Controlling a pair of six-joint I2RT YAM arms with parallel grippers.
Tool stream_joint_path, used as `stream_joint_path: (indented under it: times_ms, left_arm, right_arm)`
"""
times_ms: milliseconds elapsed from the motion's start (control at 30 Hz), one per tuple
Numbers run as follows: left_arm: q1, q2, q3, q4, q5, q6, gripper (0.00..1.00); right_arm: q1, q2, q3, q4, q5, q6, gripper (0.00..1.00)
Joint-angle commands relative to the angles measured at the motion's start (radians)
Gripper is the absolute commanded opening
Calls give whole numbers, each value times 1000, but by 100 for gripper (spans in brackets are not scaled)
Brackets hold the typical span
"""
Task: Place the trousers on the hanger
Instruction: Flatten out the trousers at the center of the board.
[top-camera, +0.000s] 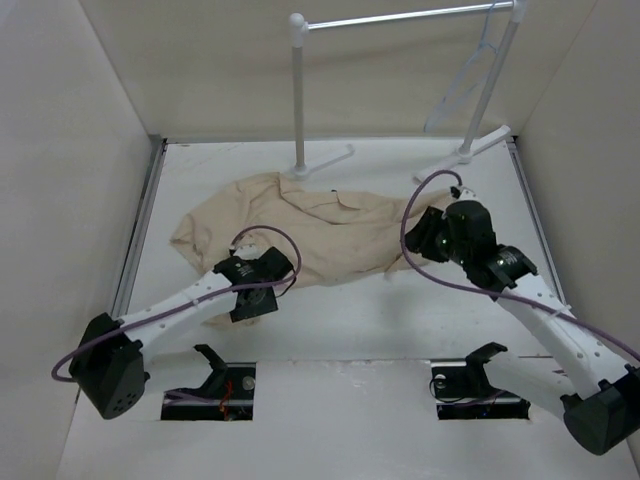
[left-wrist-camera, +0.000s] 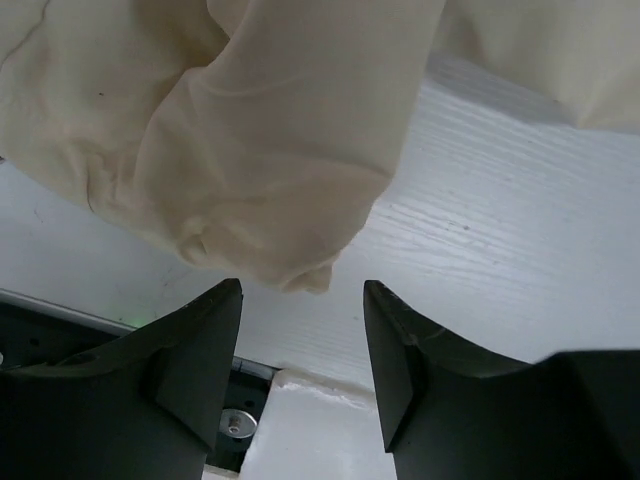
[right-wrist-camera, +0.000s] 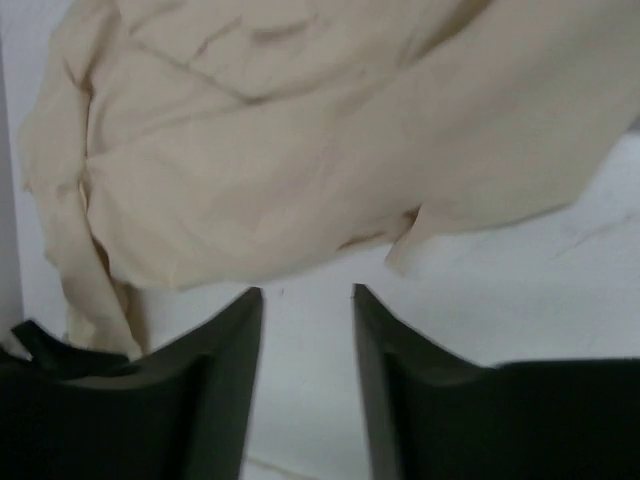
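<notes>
On the table (top-camera: 340, 320), in front of the rack (top-camera: 298, 90), the trousers (top-camera: 300, 235) are spread as a crumpled beige heap, with the hanger (top-camera: 458, 88) hung well apart from them on the rack's bar at the far right; nothing has yet been lifted, so the step in hand is judged to be the reach for a first hold on the cloth; the left gripper (left-wrist-camera: 302, 285) is held with its jaws wide and empty, a rounded, folded end of cloth lying just beyond its fingertips; the right gripper (right-wrist-camera: 307, 290) is likewise parted and empty, poised at the heap's right edge above bare table; for the next move, each gripper would probably need to be advanced until a fold lies between the fingers, then closed on a firm edge such as the waistband, though which end that is cannot be told; the cloth is seen to be soft and thin, creased with seams and loose folds, and the two legs cannot be told apart in the pile; a slack, sagging load is therefore to be expected once it is raised.
</notes>
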Motion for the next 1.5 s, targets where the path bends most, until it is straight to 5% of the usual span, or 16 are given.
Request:
stream_joint_path:
  times_ms: [0, 67, 233, 467, 600, 833, 1000, 1133, 1200, 1333, 1467]
  left_arm:
    - [-16, 65, 3, 42, -63, -52, 50]
    - [-16, 128, 3, 67, -71, -33, 49]
    - [-42, 81, 48, 77, -57, -23, 10]
    - [-105, -215, 317, 55, 214, -150, 5]
    - [-94, -354, 334, 46, 269, -230, 7]
    - [387, -543, 106, -80, 374, -224, 7]
    - [706, -611, -17, -152, 399, -74, 5]
    - [881, -593, 25, -217, 213, 88, 36]
    - [930, -577, 88, -92, 169, 106, 56]
    - [923, -453, 87, 19, 177, 80, 56]
    - [895, -242, 21, 277, 237, 44, 56]
  right_arm:
    - [56, -65, -98, 28, -16, 55, 53]
    - [60, -97, -163, 46, -29, 96, 59]
    - [67, -125, -276, 117, -40, 144, 62]
    - [31, -50, -243, 141, -51, 104, 63]
    - [30, -1, -188, 140, -51, 82, 63]
    - [10, 42, -103, 138, -60, 58, 66]
    - [-21, 27, -106, 123, -77, 30, 67]
    - [-61, 18, -129, 114, -104, 12, 68]
    - [-61, 24, -129, 115, -120, 10, 69]
    - [-59, 36, -126, 120, -120, 10, 64]
    - [-24, 50, -126, 120, -128, 15, 19]
